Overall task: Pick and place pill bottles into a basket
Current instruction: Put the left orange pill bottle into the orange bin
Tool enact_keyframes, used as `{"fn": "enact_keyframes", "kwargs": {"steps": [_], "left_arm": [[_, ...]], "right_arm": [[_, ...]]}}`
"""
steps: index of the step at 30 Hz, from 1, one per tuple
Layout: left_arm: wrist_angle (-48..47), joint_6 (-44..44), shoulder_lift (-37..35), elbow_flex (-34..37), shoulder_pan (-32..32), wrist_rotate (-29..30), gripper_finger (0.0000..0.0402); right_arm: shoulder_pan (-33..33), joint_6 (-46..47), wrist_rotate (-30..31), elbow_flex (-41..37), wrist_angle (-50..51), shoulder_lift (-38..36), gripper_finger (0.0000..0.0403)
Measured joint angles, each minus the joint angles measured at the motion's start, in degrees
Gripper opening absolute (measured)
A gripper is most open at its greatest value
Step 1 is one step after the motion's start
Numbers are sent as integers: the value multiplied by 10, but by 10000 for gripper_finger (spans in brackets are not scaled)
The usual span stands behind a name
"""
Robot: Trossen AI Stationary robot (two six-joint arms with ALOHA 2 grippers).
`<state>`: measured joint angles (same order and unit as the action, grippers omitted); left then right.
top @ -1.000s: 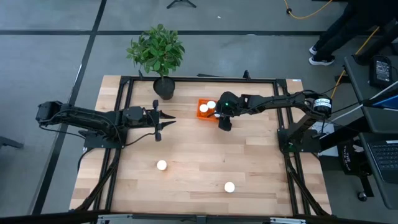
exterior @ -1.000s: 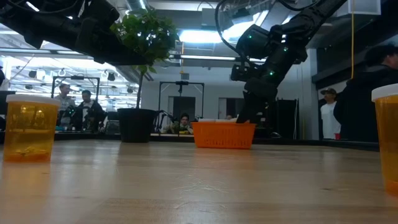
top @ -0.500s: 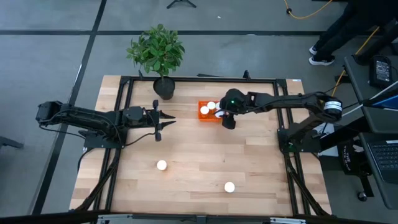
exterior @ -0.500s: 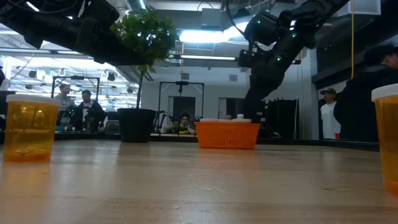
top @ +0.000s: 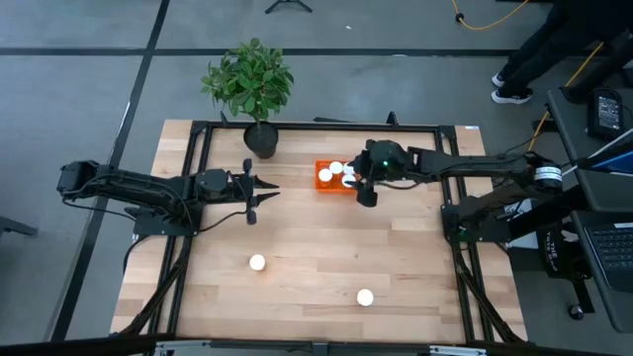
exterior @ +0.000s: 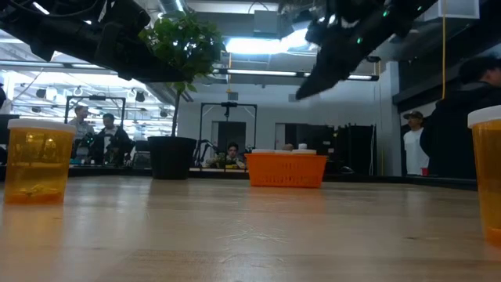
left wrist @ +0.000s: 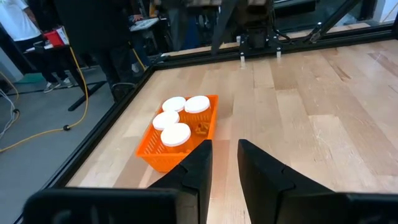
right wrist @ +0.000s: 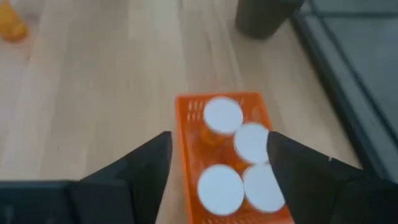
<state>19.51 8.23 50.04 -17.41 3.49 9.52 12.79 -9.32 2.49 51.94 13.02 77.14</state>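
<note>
Four pill bottles (top: 338, 174) standing inside the orange basket (top: 321, 185), white caps up, toward the far middle of the bench (top: 316, 247). Clearest from the right wrist view: four white caps (right wrist: 233, 158) packed close together between the basket's low walls (right wrist: 185, 149). Same four caps (left wrist: 177, 118) in the left wrist view, basket (left wrist: 155, 155) just beyond the fingertips.

Two more pill bottles loose on the bench, well apart from the basket: one near the front left (top: 257, 262), one near the front right (top: 365, 297). In the low view, close to the camera at either edge: one at the left edge (exterior: 37, 160), one cut off at the right edge (exterior: 487, 172), with the basket (exterior: 286, 170) far behind between them.

Right gripper (top: 367, 195) just beside the basket's right end, raised above the bench; fingers (right wrist: 140, 168) spread wide apart in the right wrist view, nothing between them, basket framed in the gap.

Left gripper (top: 265, 191) over the left half of the bench, pointing toward the basket but well apart from it; fingers (left wrist: 196, 165) parted with a narrow gap, holding nothing.

Potted plant (top: 252, 84) at the far edge, left of the basket. People (exterior: 98, 137) in the room beyond the bench.
</note>
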Motion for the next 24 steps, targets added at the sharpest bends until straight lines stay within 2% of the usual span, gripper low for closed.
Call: {"fn": "enact_keyframes", "kwargs": {"steps": [3,10,16,18,24], "left_arm": [[0,0,0,0,0,0,72],[-2,7,0,0,0,-11,77],[-5,15,0,0,0,-46,128],[-5,15,0,0,0,-46,155],[-4,15,0,0,0,-16,234]], "right_arm": [[-27,0,24,-13,-25,-24,226],[-72,15,24,-146,-204,-66,99],[-100,57,23,-211,-310,-68,11],[-107,62,24,-216,-307,-67,7],[-118,76,24,-216,-313,-67,31]]}}
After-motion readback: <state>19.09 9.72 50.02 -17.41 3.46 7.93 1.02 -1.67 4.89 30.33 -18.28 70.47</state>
